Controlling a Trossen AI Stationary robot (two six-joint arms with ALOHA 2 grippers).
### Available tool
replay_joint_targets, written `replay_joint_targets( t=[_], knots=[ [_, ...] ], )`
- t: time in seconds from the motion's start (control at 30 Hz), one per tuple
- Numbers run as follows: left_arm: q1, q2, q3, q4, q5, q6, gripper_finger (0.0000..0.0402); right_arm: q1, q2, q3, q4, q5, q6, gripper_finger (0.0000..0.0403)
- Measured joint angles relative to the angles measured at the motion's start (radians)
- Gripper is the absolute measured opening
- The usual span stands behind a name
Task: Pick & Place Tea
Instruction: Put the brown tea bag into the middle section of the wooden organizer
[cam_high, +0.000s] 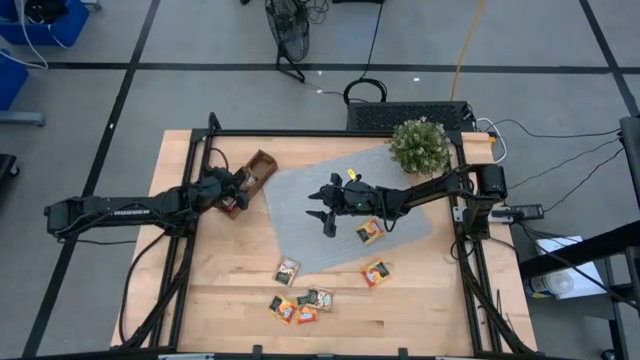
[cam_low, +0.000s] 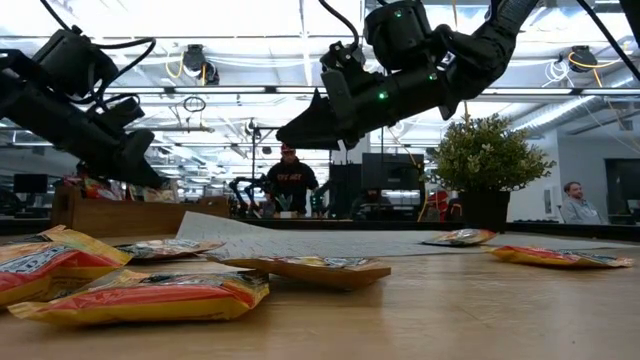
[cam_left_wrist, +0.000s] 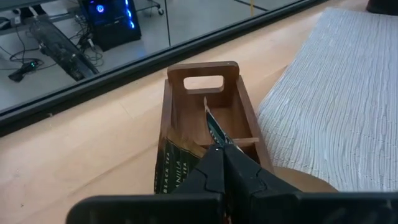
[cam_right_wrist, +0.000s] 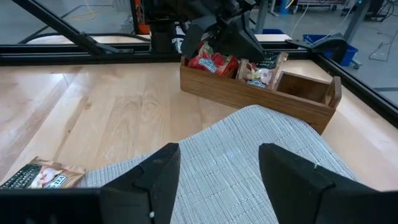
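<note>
My left gripper (cam_high: 234, 192) hangs over the brown wooden tray (cam_high: 256, 174) near the table's left, shut on a dark green tea sachet (cam_left_wrist: 211, 124) that stands on edge inside the tray. Another dark sachet (cam_left_wrist: 173, 169) and red ones (cam_right_wrist: 211, 62) sit in the tray's compartments. My right gripper (cam_high: 324, 208) hovers open above the grey woven mat (cam_high: 300, 215), touching nothing. One sachet (cam_high: 370, 231) lies on the mat's right part, and several more (cam_high: 300, 300) lie loose on the wood toward the near edge. My left gripper pinches the dark green sachet by its upper edge (cam_left_wrist: 216, 144) between the two shut fingers (cam_left_wrist: 208, 174), coming from above and slanting down into the tray. The sachet stands on edge, its lower part down inside a tray compartment (cam_left_wrist: 217, 118).
A potted plant (cam_high: 419, 145) stands at the mat's far right corner. A black metal frame (cam_high: 330, 133) runs round the table. People (cam_low: 290, 180) are in the room beyond the far edge. Bare wood shows between the tray and the near sachets.
</note>
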Motion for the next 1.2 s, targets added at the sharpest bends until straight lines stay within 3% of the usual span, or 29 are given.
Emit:
replay_joint_targets(
  t=[0.27,0.7,1.1,1.2],
  knots=[
    [0.0,0.002,0.0,-0.014,0.054,-0.003,0.0014,0.0,0.0,0.0,0.0,0.0,0.0,0.0201],
    [0.0,0.003,0.009,-0.002,0.032,-0.083,0.0028,0.0,0.0,0.0,0.0,0.0,0.0,0.0201],
    [-0.017,0.003,0.13,-0.052,0.027,0.004,0.016,0.0,0.0,0.0,-0.009,0.0,0.0,0.0201],
    [-0.016,0.006,0.19,-0.112,0.068,-0.055,0.0178,0.0,0.0,0.0,-0.009,0.0,0.0,0.0201]
  ],
)
